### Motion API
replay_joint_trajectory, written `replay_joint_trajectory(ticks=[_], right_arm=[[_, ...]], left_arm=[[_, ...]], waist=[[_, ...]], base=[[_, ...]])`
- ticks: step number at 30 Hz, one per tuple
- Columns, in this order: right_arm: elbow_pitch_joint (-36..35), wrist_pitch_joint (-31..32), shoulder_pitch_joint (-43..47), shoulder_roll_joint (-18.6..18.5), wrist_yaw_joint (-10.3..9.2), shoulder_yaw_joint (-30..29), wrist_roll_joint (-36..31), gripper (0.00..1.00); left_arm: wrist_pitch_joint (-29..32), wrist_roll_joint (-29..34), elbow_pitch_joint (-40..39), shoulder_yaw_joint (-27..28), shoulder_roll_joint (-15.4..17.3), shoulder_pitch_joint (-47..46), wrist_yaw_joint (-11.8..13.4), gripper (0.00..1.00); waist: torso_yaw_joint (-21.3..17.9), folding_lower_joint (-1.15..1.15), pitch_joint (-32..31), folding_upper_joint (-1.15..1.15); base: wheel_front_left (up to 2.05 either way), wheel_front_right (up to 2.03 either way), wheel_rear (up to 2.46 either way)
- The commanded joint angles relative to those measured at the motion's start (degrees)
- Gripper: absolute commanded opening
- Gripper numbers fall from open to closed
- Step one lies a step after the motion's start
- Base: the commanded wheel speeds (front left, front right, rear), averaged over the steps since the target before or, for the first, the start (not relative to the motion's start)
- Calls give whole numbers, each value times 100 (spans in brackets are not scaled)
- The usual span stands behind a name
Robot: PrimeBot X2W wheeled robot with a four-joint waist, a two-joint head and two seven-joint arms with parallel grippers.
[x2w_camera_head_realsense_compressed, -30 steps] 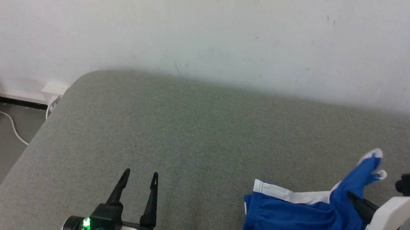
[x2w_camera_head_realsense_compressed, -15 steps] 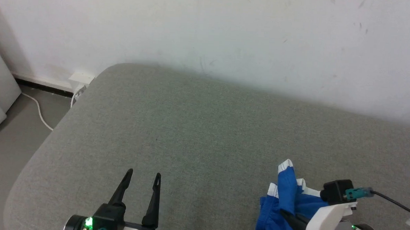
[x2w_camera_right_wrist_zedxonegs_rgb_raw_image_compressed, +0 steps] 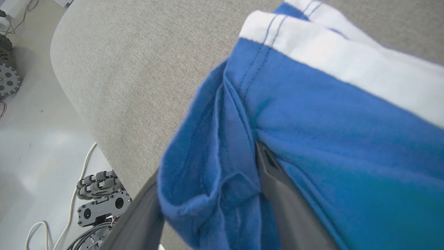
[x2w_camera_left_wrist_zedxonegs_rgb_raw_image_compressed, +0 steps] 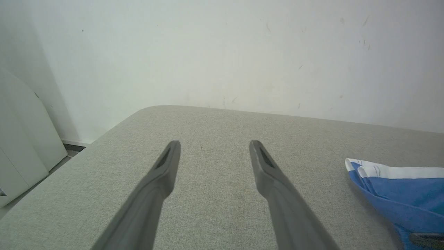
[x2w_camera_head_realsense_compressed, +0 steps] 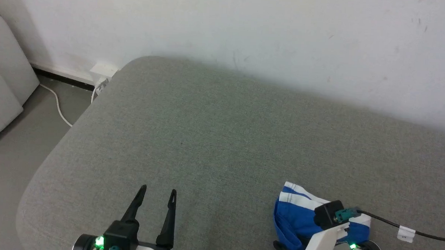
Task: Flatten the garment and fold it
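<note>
The garment (x2w_camera_head_realsense_compressed: 297, 222) sat bunched on the grey fabric-covered tabletop (x2w_camera_head_realsense_compressed: 214, 139), right at the right gripper (x2w_camera_right_wrist_zedxonegs_rgb_raw_image_compressed: 208, 163), blue cloth and white trim band heaped over those two fingers! The white wall (x2w_camera_head_realsense_compressed: 249, 24) rose behind the tabletop, beyond both grippers' fingertips. The right gripper's fingers stood spread wide, released, a blue fold slumped loosely between them. Off to its left, well apart from the garment, the left gripper (x2w_camera_head_realsense_compressed: 158, 190) hovered over bare tabletop, fingers parted, holding nothing. A white cable (x2w_camera_head_realsense_compressed: 60, 106) trailed across the floor (x2w_camera_head_realsense_compressed: 3, 160), far left of that gripper.
</note>
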Motion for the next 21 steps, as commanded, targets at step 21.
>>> replay_joint_trajectory(ticks=[21], right_arm=[[-595, -1839, -1061, -1292, -4, -438, -949, 100]], left_arm=[[-27, -148, -76, 323, -52, 55, -55, 100]], waist=[[-1172, -1, -416, 0]], base=[[0, 0, 0]])
